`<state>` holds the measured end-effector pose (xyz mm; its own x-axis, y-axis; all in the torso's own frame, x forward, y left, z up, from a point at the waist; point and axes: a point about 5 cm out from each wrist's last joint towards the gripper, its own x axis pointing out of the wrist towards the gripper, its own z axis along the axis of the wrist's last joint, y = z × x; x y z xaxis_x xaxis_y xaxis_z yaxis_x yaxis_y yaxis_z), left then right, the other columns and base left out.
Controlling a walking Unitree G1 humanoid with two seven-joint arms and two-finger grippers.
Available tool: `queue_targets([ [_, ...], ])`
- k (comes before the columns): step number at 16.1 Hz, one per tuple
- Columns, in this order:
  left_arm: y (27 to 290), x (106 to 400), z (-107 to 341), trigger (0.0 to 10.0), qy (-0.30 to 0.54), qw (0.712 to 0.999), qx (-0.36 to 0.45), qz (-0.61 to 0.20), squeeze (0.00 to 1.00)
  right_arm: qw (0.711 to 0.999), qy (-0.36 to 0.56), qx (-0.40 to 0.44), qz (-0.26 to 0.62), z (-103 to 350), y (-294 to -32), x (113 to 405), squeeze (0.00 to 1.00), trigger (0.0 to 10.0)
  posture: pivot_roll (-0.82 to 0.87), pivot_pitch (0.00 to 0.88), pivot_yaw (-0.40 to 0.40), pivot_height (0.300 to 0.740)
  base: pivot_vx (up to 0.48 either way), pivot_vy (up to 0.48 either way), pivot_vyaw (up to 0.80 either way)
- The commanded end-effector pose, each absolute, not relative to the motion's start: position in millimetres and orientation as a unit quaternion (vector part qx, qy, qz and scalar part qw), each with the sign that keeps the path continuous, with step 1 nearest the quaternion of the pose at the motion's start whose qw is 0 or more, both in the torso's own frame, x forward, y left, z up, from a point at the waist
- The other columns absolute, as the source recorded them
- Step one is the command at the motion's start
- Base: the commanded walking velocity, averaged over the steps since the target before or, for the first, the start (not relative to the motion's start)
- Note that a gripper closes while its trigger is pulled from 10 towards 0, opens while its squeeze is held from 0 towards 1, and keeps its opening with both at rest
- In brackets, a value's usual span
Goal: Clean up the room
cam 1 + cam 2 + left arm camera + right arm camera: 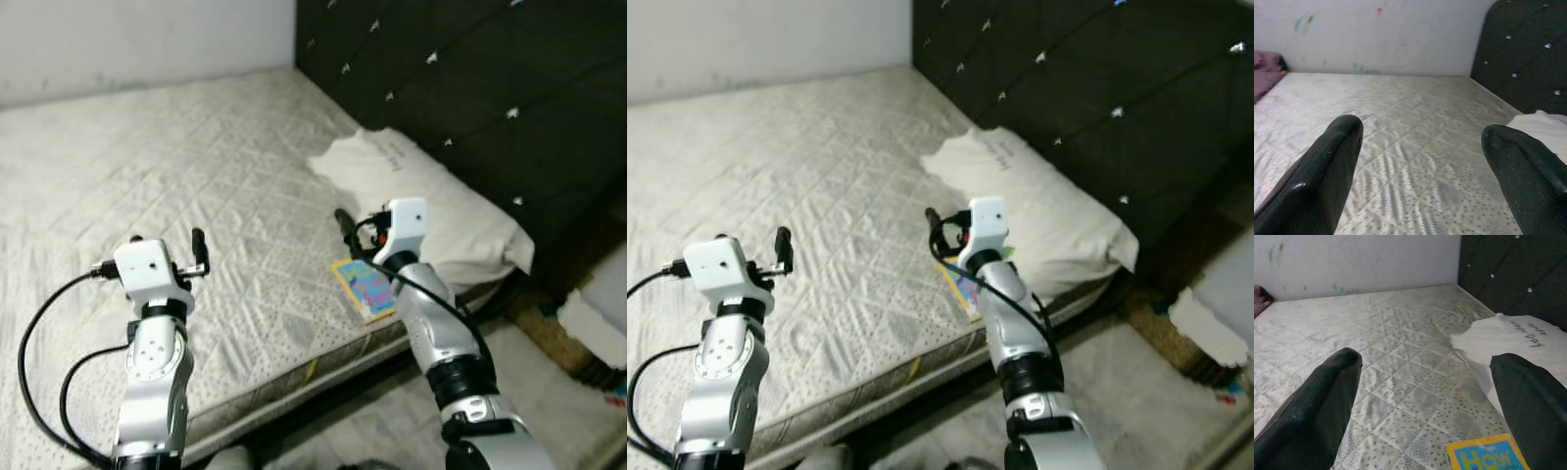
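Note:
A colourful yellow-edged book (363,288) lies flat on the quilted mattress (176,176) near its front edge, beside a white pillow (431,201). My right gripper (1425,396) hovers open high above and behind the book (1488,454), nothing between its fingers. My left gripper (1420,161) is held open over the bare mattress further left, well away from the book. Both arms (720,323) are raised in front of me.
A dark tufted headboard (470,88) stands behind the pillow. A purple cloth (1266,66) lies at the mattress's far corner by the wall. White and brown items (588,328) sit on the floor to the right of the bed.

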<state>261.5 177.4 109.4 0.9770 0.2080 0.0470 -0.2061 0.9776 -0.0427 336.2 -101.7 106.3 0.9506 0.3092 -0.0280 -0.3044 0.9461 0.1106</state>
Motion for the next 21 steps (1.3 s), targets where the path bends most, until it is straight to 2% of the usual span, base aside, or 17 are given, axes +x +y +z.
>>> queue_targets([
  [1, 177.9, 261.5, 108.9, 10.0, -0.021, 0.994, -0.017, 0.105, 0.0, 0.986, 0.004, 0.052, 0.16, 114.8, -99.9, 337.9, 0.0, 10.0, 0.0, 0.0, -0.044, 0.74, 0.0, 0.0, 0.79],
  [14, 181.7, 260.1, 107.7, 10.0, -0.02, 0.993, -0.015, 0.118, 0.0, 0.984, 0.005, 0.053, 0.17, 114.2, -97.1, 337.9, 0.0, 10.0, 0.0, 0.0, -0.04, 0.74, 0.0, 0.0, 0.78],
  [21, 181.6, 257.3, 105.6, 10.0, -0.016, 0.994, -0.026, 0.102, 0.0, 0.986, -0.011, 0.031, 0.166, 116.2, -97.0, 336.5, 0.0, 10.0, 0.0, 0.0, -0.04, 0.74, 0.0, 0.402, 0.0],
])
